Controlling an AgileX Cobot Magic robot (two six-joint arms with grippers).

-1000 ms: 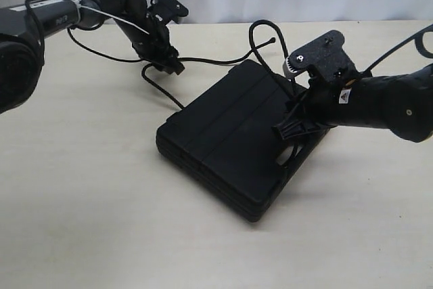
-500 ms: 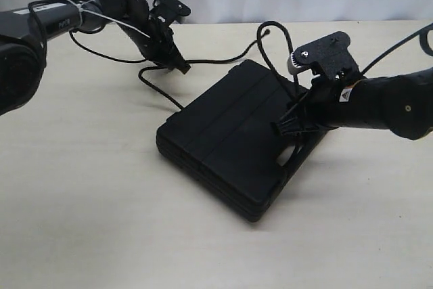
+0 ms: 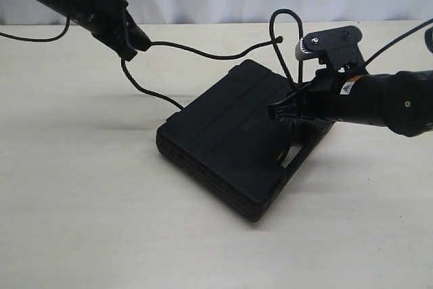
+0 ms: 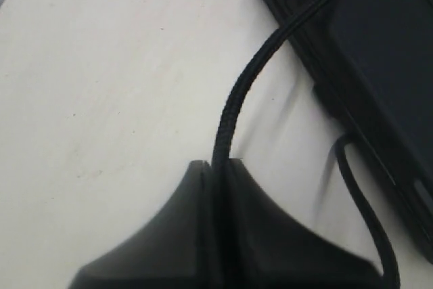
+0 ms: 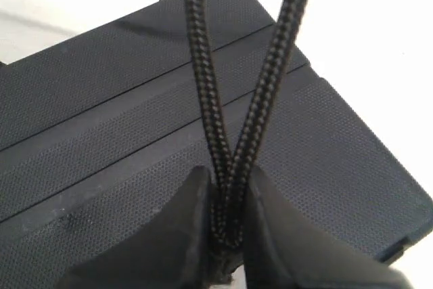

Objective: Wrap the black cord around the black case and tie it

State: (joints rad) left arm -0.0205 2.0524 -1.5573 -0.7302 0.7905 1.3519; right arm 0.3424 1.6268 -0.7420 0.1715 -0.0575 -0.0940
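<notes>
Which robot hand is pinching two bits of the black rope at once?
The right gripper, over the black case: two strands of the black cord run into its jaws. The left gripper pinches just one strand.

One marking in sight: a small white sticker (image 3: 347, 89) on the right arm (image 3: 389, 103), near the wrist, carrying a triangular sign with a touch of red or orange. Its print is too small to read from the exterior view. Both wrist views give no legible words, numbers or brand names.
</notes>
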